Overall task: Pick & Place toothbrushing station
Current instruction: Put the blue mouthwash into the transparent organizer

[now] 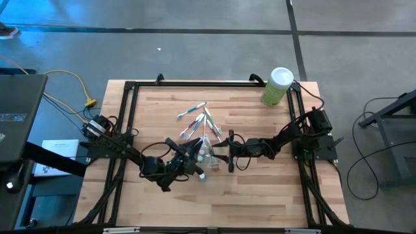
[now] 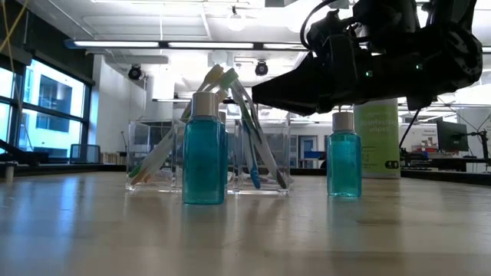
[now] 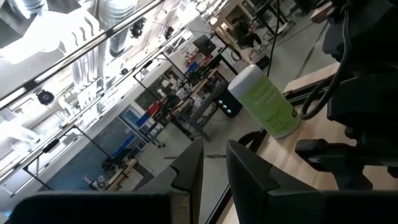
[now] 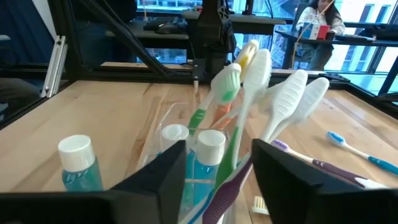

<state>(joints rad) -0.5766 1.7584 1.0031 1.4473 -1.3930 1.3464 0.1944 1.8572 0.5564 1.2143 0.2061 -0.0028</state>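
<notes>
Just ahead of the right tool [image 4: 217, 180] stands the clear holder [image 2: 265, 157], near the middle of the desk [image 1: 260, 195], with pastel toothbrushes [image 4: 264, 93] leaning out of it and small white-capped bottles [image 4: 208, 162] of blue liquid close in front of the fingers. That tool's fingers stand apart with the bottles and brush handles showing in the gap; nothing looks clamped. More brushes [image 1: 195, 114] lie loose on the desk beyond the holder.

The left tool [image 3: 214, 180] sits on the holder's other side, tilted up toward the room and the green canister [image 3: 264, 99]; its fingers [image 3: 186, 171] show a narrow gap with nothing between them.

By my judgement the brushes are light, stiff and slick, and will pivot if pinched near one end; a grip at mid-handle seems safest. The bottles look light and tippy, best taken around the body below the cap. The thin-walled holder may slide or topple if nudged.
</notes>
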